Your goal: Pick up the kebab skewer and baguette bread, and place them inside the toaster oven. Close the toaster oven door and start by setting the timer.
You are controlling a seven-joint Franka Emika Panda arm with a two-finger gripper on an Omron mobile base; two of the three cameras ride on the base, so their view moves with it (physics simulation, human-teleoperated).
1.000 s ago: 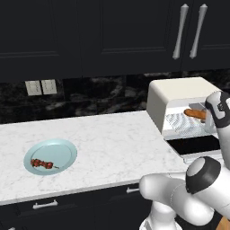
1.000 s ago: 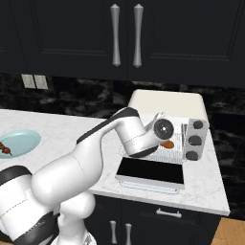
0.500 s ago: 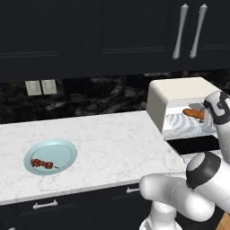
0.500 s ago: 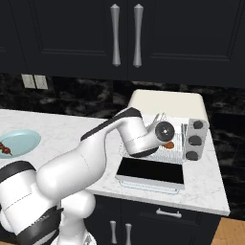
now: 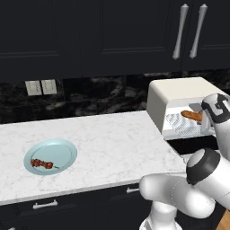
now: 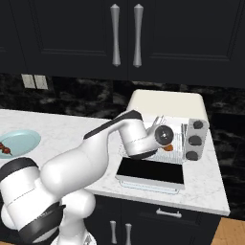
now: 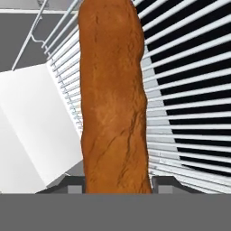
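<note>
The long orange-brown baguette bread (image 7: 115, 99) lies lengthwise over the wire rack (image 7: 189, 90) inside the cream toaster oven (image 5: 179, 92). My gripper (image 7: 117, 185) is shut on its near end, a finger on each side. From the left base, the baguette bread (image 5: 192, 115) shows in the oven's mouth beside my hand. The toaster oven door (image 6: 152, 172) hangs open, flat in front of the toaster oven (image 6: 165, 103). The kebab skewer (image 5: 42, 164) rests on the light blue plate (image 5: 58, 148) far to the left.
Three dark knobs (image 6: 195, 140) run down the oven's right panel. Black cabinets with silver handles (image 5: 179, 31) hang above. The white marble counter (image 5: 112, 139) stretches between plate and oven. Its front edge is close under the open door.
The hand has sunk very slightly toward the rack with the baguette still in it. Everything else is as it was.
</note>
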